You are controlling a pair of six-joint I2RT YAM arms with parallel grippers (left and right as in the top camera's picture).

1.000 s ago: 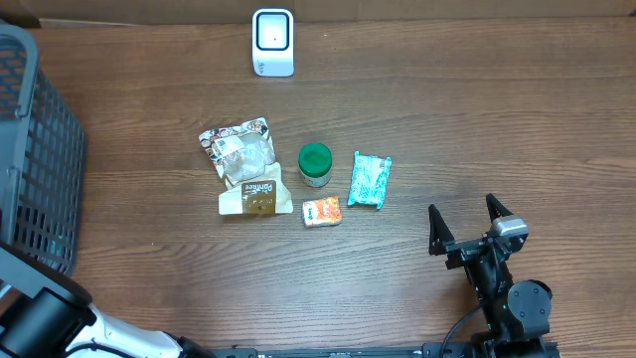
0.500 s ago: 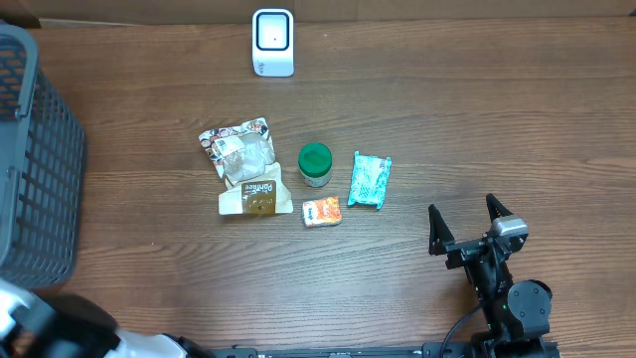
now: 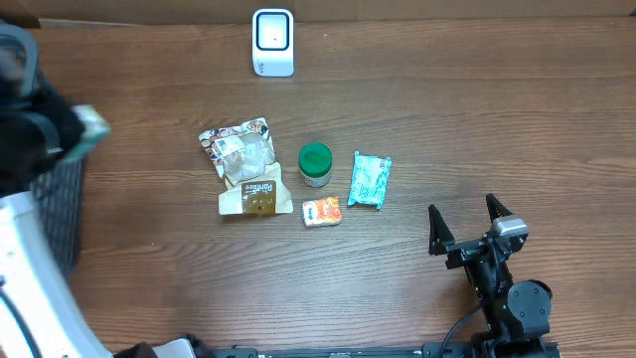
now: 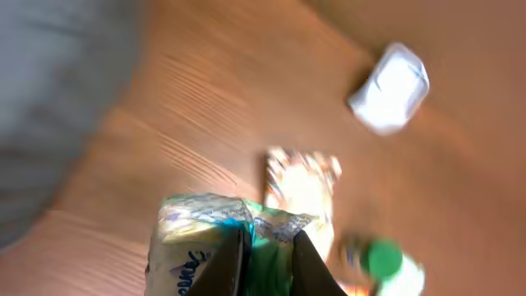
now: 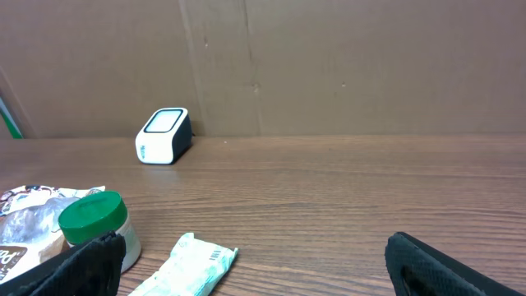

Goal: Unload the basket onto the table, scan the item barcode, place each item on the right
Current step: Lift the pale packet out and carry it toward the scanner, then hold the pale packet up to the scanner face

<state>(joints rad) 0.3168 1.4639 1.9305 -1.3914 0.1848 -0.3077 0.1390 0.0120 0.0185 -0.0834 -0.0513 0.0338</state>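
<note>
One packet (image 4: pixel 193 238) hangs clamped in the left jaws above the bench (image 3: pixel 497 119) near the basket (image 3: pixel 65 209), probably lifted to reach the scanner (image 3: pixel 272 42). Right jaws stand wide apart, empty, parked aside.

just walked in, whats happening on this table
The left gripper is shut on a green and clear packet, held up near the basket on the left; it looks blurred. The scanner stands at the far edge. The right gripper sits open and empty near the front. A green-lidded jar and a teal packet lie mid-table.
</note>
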